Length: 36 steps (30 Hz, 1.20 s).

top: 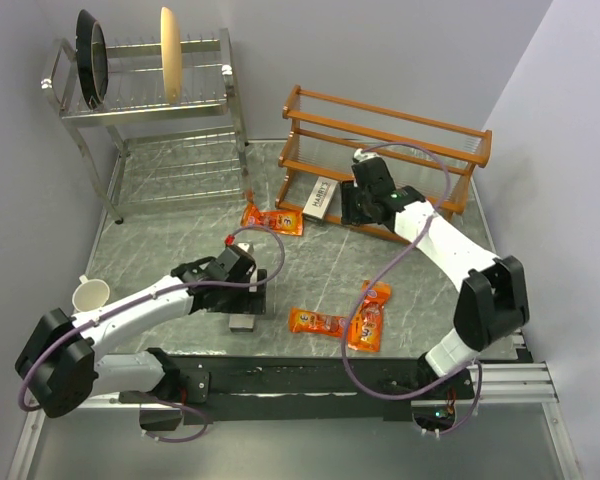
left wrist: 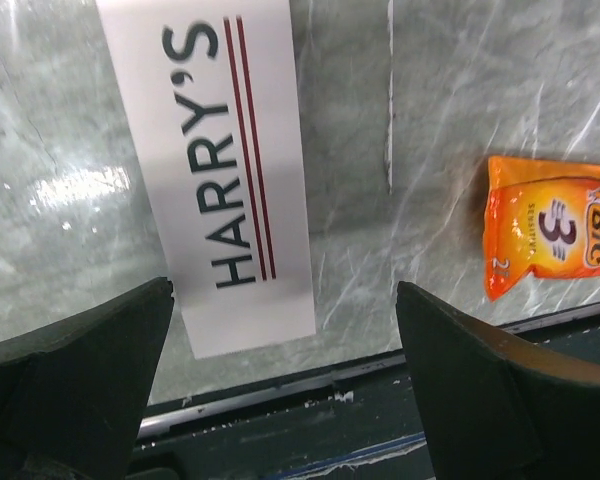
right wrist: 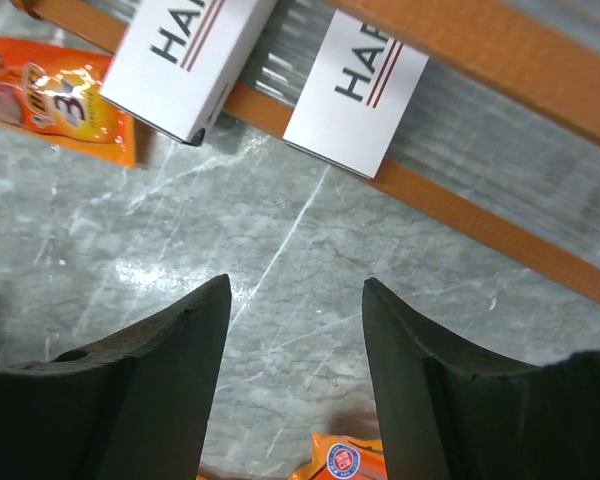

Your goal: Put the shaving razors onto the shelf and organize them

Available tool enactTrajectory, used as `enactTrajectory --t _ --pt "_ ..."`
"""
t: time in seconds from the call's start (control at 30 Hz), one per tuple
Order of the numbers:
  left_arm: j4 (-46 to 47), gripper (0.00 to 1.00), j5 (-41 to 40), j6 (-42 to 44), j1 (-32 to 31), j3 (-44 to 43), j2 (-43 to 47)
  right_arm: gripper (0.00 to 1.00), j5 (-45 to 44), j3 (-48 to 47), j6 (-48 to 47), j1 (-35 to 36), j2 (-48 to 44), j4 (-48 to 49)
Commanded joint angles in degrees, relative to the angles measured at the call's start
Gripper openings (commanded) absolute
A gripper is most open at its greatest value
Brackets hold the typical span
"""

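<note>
Two grey boxes (right wrist: 185,60) lay on the low rail of the wooden shelf (right wrist: 500,235), ends poking out. The right pincer (right wrist: 295,290) hung partly open just in front, holding nothing. The left pincer (left wrist: 283,295) was open too, over a third box (left wrist: 215,150) flat on the desk (left wrist: 430,120). Three orange packs (top: 318,322) lay on the desk.

You have two pale-grey HARRY'S boxes (right wrist: 185,60) (right wrist: 355,95) lying side by side across the lowest rail of the orange-brown shelf (top: 380,115), upper right of centre. A third box (left wrist: 215,170) lies flat at lower left. Three glossy orange packs lie flat: one (top: 272,217) at centre, two (top: 318,322) (top: 370,315) touching at lower centre.
</note>
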<state>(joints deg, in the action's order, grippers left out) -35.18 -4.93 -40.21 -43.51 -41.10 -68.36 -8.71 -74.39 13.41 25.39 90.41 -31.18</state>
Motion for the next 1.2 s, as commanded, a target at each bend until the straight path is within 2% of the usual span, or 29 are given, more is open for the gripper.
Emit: enactTrajectory --t 0.0,0.1,0.33,0.57,0.67,0.87,1.0,1.1,1.17 --pt "-2.8 0.99 -2.5 -3.8 -0.5 -1.2 -0.5 0.63 -1.7 2.3 -0.8 0.5 -4.2 2.3" --pt "-2.1 1.0 0.4 -3.6 -0.7 -0.6 -1.9 0.61 -1.4 3.3 0.2 0.3 -4.7 2.3" --pt "-2.7 0.98 1.1 -6.3 -0.3 0.6 -3.9 0.61 0.4 1.9 1.6 -0.3 -4.5 1.5" --pt "-2.7 0.84 3.5 -7.7 -1.8 3.0 -3.7 0.61 1.8 -1.5 2.3 -4.2 -4.4 0.1" --pt "-1.6 0.71 4.3 -8.0 -2.0 3.7 -4.6 0.61 3.0 -2.4 2.9 -5.7 -4.1 -0.5" --pt "-0.3 0.65 3.3 -7.1 -2.0 2.1 -6.5 0.6 5.1 -1.7 4.3 -7.1 -4.1 -0.4" --pt "0.3 0.57 4.2 -3.1 -2.3 -1.0 -6.0 0.59 4.9 -1.8 3.6 -7.4 -5.0 -0.9" --pt "1.4 0.55 4.4 -0.8 -5.1 -4.0 -3.7 0.59 4.1 -2.2 2.0 -7.5 -6.4 -1.5" --pt "2.7 0.5 4.4 0.6 -7.6 -4.6 -2.0 0.59 3.4 -3.1 0.1 -7.7 -7.3 -2.4"
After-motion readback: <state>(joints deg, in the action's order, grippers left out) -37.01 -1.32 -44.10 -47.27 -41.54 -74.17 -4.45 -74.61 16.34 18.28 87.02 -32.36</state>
